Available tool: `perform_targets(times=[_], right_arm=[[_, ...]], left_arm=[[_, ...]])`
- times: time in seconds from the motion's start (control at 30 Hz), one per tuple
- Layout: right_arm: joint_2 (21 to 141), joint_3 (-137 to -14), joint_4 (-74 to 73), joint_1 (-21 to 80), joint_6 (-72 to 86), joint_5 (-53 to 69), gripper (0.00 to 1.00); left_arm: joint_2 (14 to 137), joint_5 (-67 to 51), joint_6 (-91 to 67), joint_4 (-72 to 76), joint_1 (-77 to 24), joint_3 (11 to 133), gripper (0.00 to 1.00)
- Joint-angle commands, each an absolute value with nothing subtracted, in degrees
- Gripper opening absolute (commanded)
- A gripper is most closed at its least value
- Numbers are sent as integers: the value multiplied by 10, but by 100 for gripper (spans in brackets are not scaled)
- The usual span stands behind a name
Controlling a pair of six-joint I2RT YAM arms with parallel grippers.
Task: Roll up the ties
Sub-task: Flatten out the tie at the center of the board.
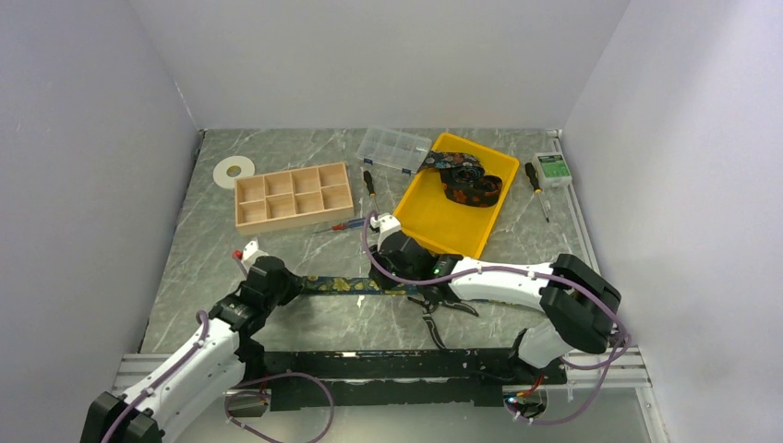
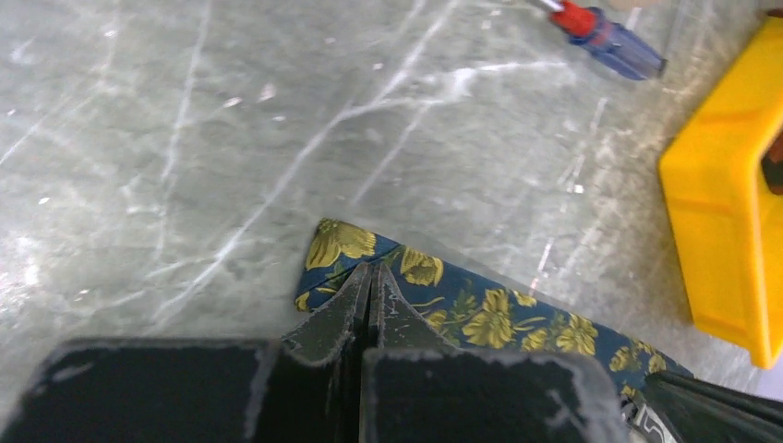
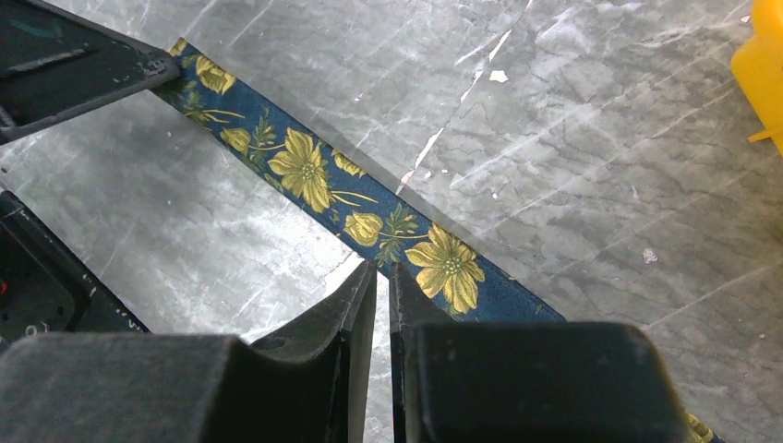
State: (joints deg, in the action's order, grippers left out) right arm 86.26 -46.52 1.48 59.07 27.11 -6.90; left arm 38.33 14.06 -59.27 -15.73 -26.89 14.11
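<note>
Left of the yellow tray (image 1: 434, 221), the left gripper (image 2: 369, 272) is clamping the tie (image 2: 480, 318) while the right gripper (image 3: 383, 272), nearly closed at its edge, is risking a skewed roll.

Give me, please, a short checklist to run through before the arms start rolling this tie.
1. Tie flat and straight on the table: ok.
2. Left jaws shut over the tie's end: ok.
3. Left jaws pinching the cloth: cannot tell.
4. Right jaws holding the tie's near edge: cannot tell.
5. Pliers clear of the tie: cannot tell; they lie close by.
6. Yellow tray has room: ok.
</note>
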Motion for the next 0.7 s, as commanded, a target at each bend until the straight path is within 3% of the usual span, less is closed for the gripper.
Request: perform_targets(times=[0.0, 0.37, 0.5, 0.67], right_arm=[[847, -463, 45, 593, 279, -59, 15], [862, -467, 53, 598, 283, -41, 15], [875, -484, 46, 606, 279, -36, 22], [890, -514, 35, 616, 273, -33, 30]], left_arm=[[396, 107, -618, -156, -234, 127, 3], [358, 163, -652, -232, -225, 121, 3], [331, 168, -646, -250, -224, 125, 4], [312, 163, -617, -278, -224, 161, 14]])
